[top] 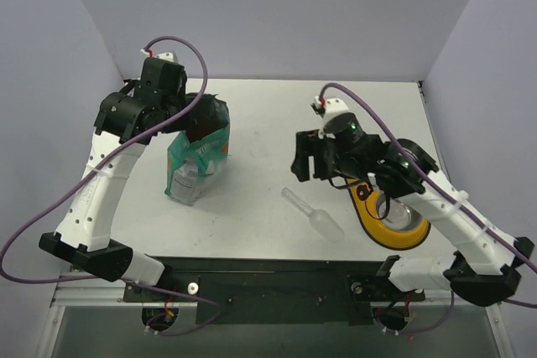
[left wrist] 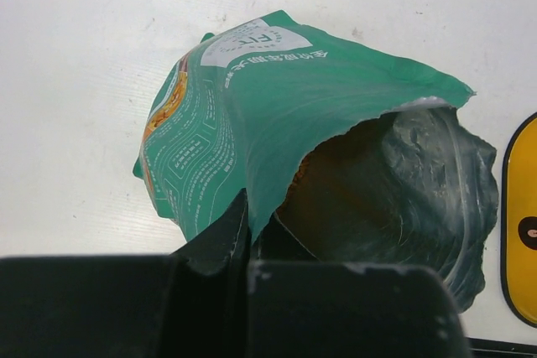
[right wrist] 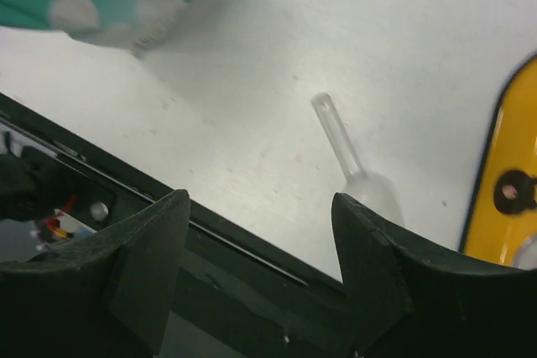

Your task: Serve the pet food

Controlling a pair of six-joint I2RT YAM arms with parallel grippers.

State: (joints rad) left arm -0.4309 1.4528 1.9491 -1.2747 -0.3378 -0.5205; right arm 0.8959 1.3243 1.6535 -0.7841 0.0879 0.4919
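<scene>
A teal-green bag (top: pixel 197 155) stands at the left of the table with its mouth torn open. My left gripper (top: pixel 189 119) is shut on the bag's upper rim; in the left wrist view the two fingers pinch the teal edge (left wrist: pixel 248 217). Inside the bag's mouth is a dim brown mass, the pet food (left wrist: pixel 331 194); single pellets cannot be made out. A clear plastic scoop (top: pixel 315 214) lies on the table in the middle. My right gripper (top: pixel 304 169) is open and empty, above the table just behind the scoop (right wrist: pixel 340 144), not touching it.
A yellow feeder stand (top: pixel 373 222) holding a metal bowl (top: pixel 403 214) sits at the front right, under my right arm. The table's black front edge (right wrist: pixel 252 245) runs well in front of my right gripper's fingers. Grey walls close in the table.
</scene>
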